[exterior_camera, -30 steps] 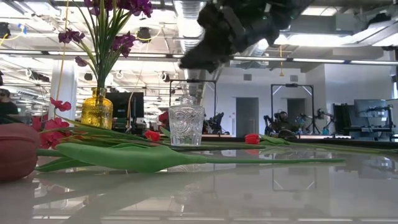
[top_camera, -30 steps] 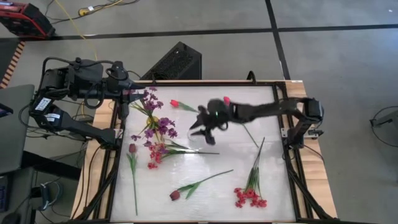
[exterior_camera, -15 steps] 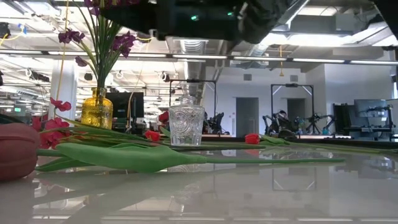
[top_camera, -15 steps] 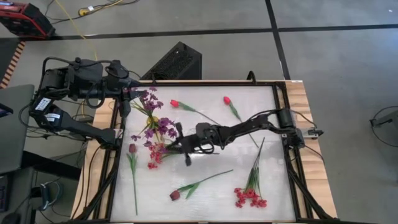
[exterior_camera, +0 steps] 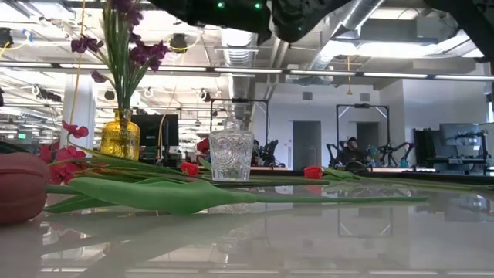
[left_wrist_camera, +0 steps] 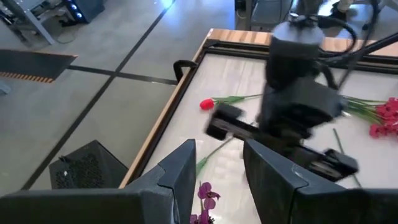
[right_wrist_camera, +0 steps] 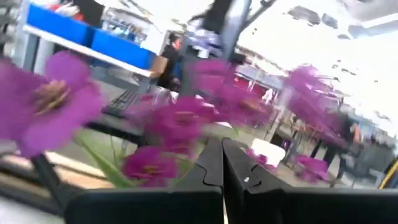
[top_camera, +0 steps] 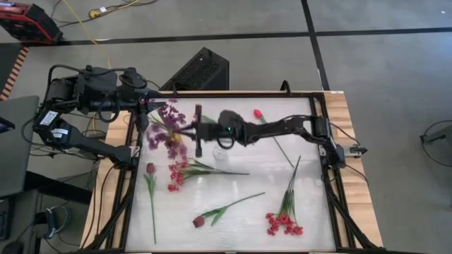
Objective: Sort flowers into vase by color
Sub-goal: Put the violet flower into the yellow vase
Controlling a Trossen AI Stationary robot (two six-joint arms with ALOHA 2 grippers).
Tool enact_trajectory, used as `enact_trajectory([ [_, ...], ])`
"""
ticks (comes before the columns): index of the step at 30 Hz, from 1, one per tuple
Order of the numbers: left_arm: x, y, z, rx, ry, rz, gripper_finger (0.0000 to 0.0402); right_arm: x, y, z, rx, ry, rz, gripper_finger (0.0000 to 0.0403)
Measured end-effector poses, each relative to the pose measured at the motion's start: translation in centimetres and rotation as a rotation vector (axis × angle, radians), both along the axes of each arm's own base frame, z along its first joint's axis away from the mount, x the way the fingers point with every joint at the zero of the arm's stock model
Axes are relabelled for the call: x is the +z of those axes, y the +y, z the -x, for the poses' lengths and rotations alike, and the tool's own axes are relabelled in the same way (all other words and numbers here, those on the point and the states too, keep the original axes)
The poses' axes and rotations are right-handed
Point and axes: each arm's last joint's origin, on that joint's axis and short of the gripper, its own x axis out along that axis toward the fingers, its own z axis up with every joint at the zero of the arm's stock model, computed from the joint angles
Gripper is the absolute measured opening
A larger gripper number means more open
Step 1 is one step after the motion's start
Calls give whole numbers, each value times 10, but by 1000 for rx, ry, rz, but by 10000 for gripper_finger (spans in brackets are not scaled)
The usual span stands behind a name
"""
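My right gripper (top_camera: 198,132) reaches in from the table's right, shut and empty among the purple blossoms in the yellow vase (exterior_camera: 120,135). That vase stands at the far left and holds purple sprays (top_camera: 168,111). A clear glass vase (exterior_camera: 231,154) stands at mid-table. A red-pink spray (top_camera: 178,174), two maroon tulips (top_camera: 150,168) (top_camera: 199,221), a red tulip (top_camera: 258,113) and another red-pink spray (top_camera: 282,224) lie flat on the table. My left gripper (left_wrist_camera: 217,180) waits open at the far left edge. My right gripper holds nothing between its two shut fingers (right_wrist_camera: 211,168). The fingers lie level and point toward the table's left. The purple sprays stand in the vase, and their blossoms (right_wrist_camera: 168,124) stick out ahead of the fingertips.
The right arm (top_camera: 282,127) stretches across the far half of the table, above the glass vase. Long stems lie across the middle and near right. A black box (top_camera: 201,70) sits on the floor beyond the far edge. Bare white surface shows along the near edge.
My right gripper dropped toward the near left and shut. It then rose and moved toward the far left, into the purple blossoms in the yellow vase.
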Motion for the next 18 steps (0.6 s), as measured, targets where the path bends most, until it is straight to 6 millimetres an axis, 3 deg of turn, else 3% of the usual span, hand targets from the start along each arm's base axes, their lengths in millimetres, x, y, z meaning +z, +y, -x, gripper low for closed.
enact_trajectory([
  [5,0,0,0,14,-1,-6,123,-12,-27,-23,-30,57,-105,16],
  [10,0,0,0,21,-5,3,123,-15,-39,-34,-77,123,-113,16],
  [13,0,0,0,20,-4,2,123,-5,-44,-26,-98,188,-79,16],
  [18,0,0,0,2,11,-30,123,37,-43,-1,-118,264,3,16],
])
